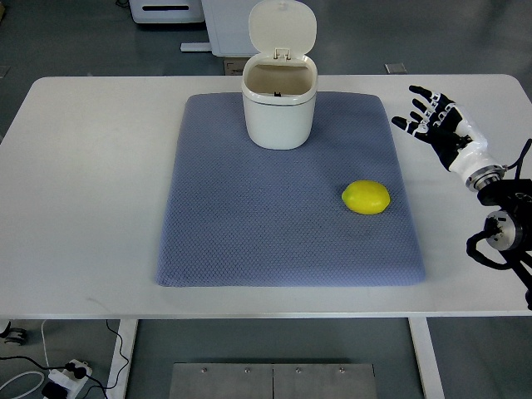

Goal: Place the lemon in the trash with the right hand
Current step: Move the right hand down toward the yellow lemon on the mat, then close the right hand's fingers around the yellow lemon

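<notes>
A yellow lemon (366, 197) lies on the right part of a blue-grey mat (249, 216). A white trash bin (279, 103) stands at the mat's far middle with its lid flipped up and its mouth open. My right hand (431, 115) hovers over the bare table to the right of the mat, up and to the right of the lemon, well apart from it. Its fingers are spread and hold nothing. No left arm shows.
The mat lies on a white table (91, 183). White equipment stands on the floor beyond the far edge. Cables and a power strip (65, 376) lie on the floor at the lower left.
</notes>
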{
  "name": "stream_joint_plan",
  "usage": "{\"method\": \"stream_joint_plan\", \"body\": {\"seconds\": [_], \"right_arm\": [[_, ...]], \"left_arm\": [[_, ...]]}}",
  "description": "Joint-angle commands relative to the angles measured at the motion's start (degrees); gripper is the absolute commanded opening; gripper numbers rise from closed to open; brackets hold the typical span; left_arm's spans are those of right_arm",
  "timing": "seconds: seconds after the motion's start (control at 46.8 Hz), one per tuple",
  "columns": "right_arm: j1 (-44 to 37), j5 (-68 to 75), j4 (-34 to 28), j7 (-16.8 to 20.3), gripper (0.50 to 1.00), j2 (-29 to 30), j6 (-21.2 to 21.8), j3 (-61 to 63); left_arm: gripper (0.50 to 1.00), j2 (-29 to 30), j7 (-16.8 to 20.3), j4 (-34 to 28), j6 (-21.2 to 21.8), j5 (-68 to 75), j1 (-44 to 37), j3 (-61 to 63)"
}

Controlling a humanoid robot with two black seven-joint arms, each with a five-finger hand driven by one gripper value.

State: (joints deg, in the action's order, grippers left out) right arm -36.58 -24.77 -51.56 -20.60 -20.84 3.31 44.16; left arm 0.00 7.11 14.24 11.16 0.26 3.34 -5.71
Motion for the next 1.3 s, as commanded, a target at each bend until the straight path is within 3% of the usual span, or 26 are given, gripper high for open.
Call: {"method": "stream_joint_plan", "body": {"seconds": [0.0,0.107,0.556,1.282], "right_arm": [[0.11,-0.01,-0.56,-2.15,0.998,-1.91,0.03,-2.41],[0.63,0.08,-2.40,-4.27,0.998,-4.46,0.03,-3.82],[10.91,-0.19,-15.15,-6.99,0.993,-10.88,-0.06,-4.17],[12.06,-2.21,-17.00,-6.82,0.993,-7.02,-1.29,-9.97]], "left_arm": [[1.000,0.00,0.01,0.00,0.00,0.00,0.00,0.00],[1.000,0.00,0.01,0.00,0.00,0.00,0.00,0.00],[1.000,0.00,0.01,0.00,0.00,0.00,0.00,0.00],[1.000,0.00,0.01,0.00,0.00,0.00,0.00,0.00]]}}
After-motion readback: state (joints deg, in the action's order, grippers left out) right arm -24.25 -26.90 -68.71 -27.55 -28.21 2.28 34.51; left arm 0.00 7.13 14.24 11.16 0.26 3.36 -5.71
